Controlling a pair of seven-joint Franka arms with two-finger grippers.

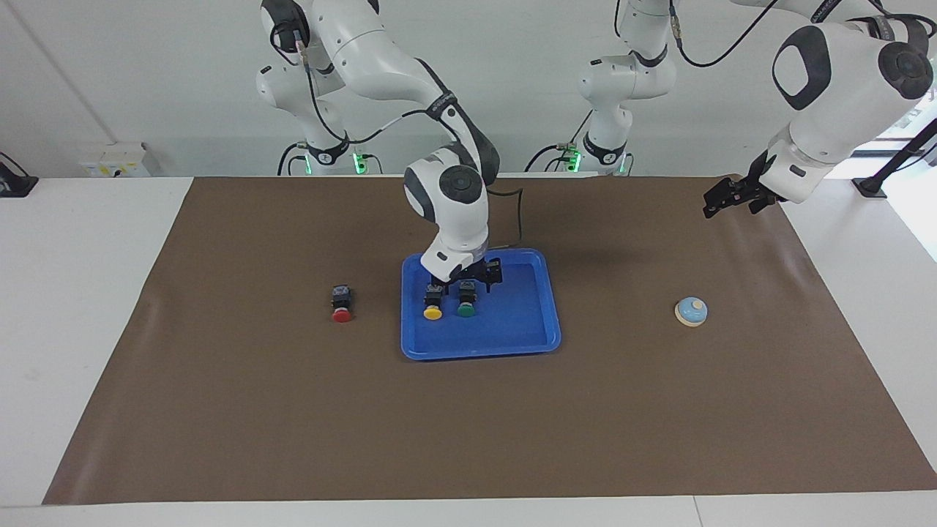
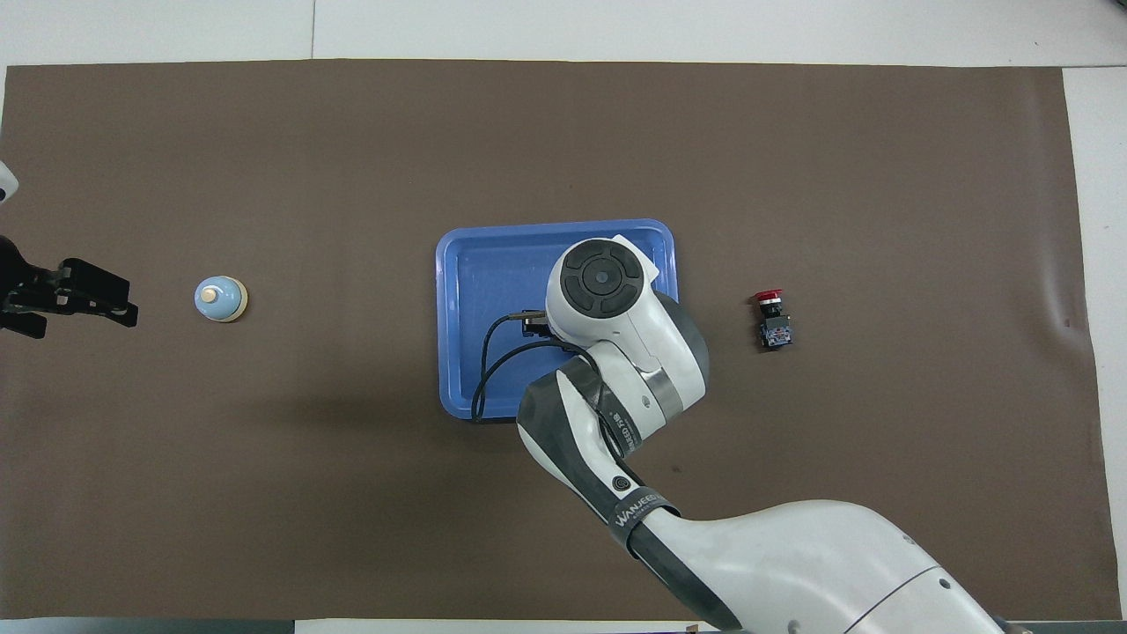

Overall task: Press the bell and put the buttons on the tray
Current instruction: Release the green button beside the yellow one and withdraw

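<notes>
Two buttons sit in the tray [image 1: 512, 333], one is still out on the mat [image 1: 219, 410].

Near to far from the robots:
- left gripper [image 1: 732, 196] waits in the air over the mat's edge at the left arm's end of the table, nothing in it. Fingers look spread in the overhead view [image 2: 84, 295].
- right gripper [image 1: 476, 277] is over the robot-side part of the tray, just above the green button [image 1: 465, 302]. Fingers spread, one on each side above the button's black body; not pinching it, no contact that I can make out. In the overhead view the right arm's wrist covers the gripper and both tray buttons.
- yellow button [image 1: 432, 304] and green button lie side by side in the tray, close but apart, caps pointing away from the robots. Yellow is the one toward the right arm's end.
- red button [image 1: 341, 304] lies on the mat beside the tray, toward the right arm's end, clear of the rim, cap also pointing away from the robots.
- bell [image 1: 691, 311] stands upright on the mat, well apart from the tray, toward the left arm's end, about level with the buttons, farther from the robots than the spot under the left gripper.
</notes>
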